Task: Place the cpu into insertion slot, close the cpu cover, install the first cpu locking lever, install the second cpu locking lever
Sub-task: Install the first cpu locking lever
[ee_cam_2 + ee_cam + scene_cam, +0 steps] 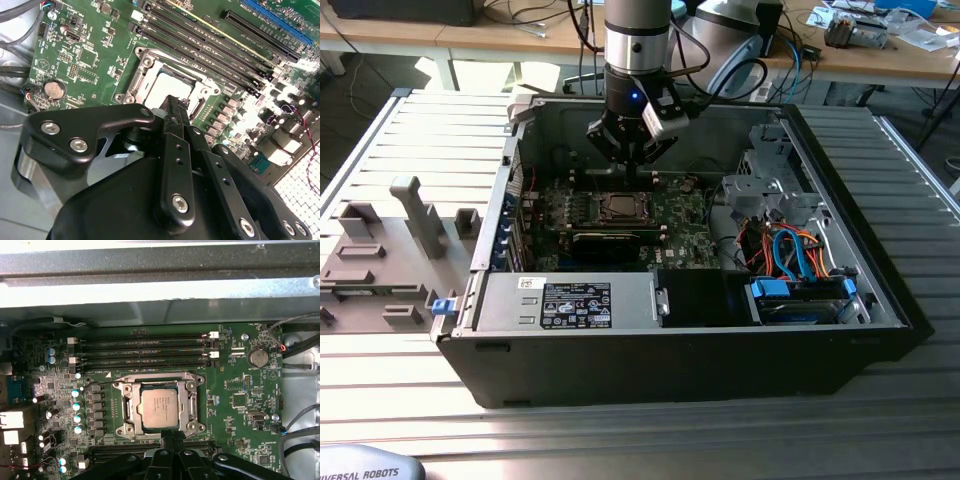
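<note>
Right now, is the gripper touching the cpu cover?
Cannot tell. In the first wrist view the gripper tip overlaps the near edge of the cpu cover framing the cpu, but neither contact nor a gap shows plainly.

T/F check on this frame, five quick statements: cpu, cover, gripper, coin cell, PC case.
1. The cpu sits in the socket on the motherboard. True.
2. The cpu cover is closed down around the chip. True, as far as the first wrist view shows: the frame lies flat around it.
3. The gripper hangs outside the PC case, over the grey fixtures. False: it is inside the open case, above the motherboard near the socket.
4. The gripper carries the cpu. False: the chip lies in the socket.
5. A round coin cell sits on the board, apart from the socket. True.
</note>
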You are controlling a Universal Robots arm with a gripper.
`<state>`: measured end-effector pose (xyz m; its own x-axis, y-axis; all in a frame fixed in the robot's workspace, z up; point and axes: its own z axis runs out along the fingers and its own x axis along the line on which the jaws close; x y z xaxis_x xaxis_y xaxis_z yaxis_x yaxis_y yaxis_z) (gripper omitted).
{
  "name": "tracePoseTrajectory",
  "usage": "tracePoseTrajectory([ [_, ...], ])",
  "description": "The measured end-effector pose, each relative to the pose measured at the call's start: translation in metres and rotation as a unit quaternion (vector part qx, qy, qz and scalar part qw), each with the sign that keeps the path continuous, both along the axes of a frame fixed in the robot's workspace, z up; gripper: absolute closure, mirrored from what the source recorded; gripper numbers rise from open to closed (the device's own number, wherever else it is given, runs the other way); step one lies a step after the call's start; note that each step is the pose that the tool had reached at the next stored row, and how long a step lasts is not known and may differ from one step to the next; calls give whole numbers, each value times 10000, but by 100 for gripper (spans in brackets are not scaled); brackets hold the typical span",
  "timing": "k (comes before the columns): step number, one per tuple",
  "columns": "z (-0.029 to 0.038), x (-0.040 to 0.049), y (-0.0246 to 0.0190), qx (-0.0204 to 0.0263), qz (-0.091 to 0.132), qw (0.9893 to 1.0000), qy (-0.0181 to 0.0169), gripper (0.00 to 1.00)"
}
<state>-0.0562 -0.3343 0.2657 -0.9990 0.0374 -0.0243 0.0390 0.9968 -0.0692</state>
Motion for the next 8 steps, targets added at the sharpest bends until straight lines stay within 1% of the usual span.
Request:
tracePoseTrajectory([
  [8, 0, 0, 0, 0, 28, 10000, 0, 89],
])
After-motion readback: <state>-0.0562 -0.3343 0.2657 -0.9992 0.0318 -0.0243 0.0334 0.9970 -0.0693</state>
